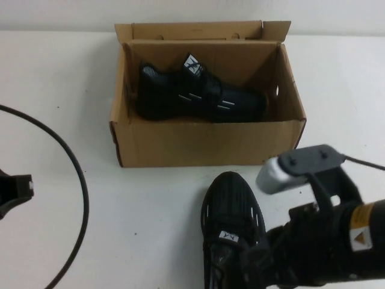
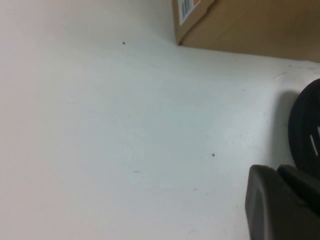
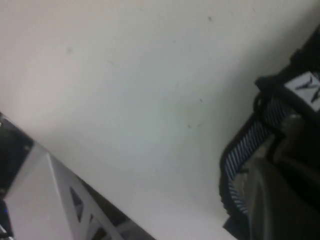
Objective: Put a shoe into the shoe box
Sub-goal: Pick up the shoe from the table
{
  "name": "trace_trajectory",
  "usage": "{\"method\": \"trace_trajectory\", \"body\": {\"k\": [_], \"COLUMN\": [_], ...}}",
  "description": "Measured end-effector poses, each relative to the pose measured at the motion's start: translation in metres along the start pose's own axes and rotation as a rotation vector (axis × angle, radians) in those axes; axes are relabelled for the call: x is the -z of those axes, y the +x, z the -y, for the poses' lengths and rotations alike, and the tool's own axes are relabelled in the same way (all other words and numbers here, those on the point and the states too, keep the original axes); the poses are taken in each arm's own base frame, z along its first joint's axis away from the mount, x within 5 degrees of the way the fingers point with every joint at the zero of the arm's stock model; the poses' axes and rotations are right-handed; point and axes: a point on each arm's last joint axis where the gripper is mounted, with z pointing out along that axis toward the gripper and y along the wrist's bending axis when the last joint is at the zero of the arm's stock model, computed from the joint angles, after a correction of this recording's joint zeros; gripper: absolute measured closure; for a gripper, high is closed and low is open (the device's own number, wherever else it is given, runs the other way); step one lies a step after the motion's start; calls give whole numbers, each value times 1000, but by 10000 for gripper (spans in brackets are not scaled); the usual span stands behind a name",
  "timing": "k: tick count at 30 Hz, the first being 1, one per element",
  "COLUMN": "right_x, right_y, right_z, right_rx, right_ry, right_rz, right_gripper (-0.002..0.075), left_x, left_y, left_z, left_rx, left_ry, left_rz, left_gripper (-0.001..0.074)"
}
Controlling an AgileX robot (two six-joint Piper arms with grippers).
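Observation:
The brown cardboard shoe box (image 1: 204, 144) stands open at the back middle of the table. One black sneaker (image 1: 198, 93) lies on its side inside it. A second identical shoe (image 1: 231, 211) stands on the table in front of the box, toe toward it. My right gripper (image 1: 243, 262) is in the air above this shoe. In the right wrist view a finger (image 3: 267, 197) overlaps the striped collar lining of the shoe (image 3: 250, 140). My left gripper (image 1: 15, 191) rests at the far left edge, fingers together and empty (image 2: 277, 172).
A black cable (image 1: 77, 174) curves across the left side of the table. The left wrist view shows the box corner (image 2: 240, 25) with a barcode label and the shoe's toe (image 2: 305, 135). A white frame (image 3: 50, 200) lies beyond the table's near edge.

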Motion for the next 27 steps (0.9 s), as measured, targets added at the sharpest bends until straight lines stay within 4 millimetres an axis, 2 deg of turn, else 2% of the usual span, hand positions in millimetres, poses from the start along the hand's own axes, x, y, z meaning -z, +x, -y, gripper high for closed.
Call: {"method": "trace_trajectory", "body": {"k": [5,7,16,21,27], "right_x": [-31,-40,-70,-93,-122], "right_y": [11,9,-16,-21,-16], "right_z": [-3,-7,-24,-23,-15], "right_rx": [-36,-38,-65,-77,-89], "right_ry": [130,146,148,175,225], "right_rz": [-128,-152,-180,-218,-282], "right_gripper": [677,649,426,397,393], "left_x": [-4,-4,-4,-4,-4], "left_y": [-1,-1,0,1,2], "left_z": [-1,-1,-1,-1,-1], "left_rx": [0,0,-30,-49,-49], "left_ry": [-4,-4,-2,-5,-5], "left_rz": [-16,-15,-19,-31,-43], "left_gripper": [738,737,738,737,737]}}
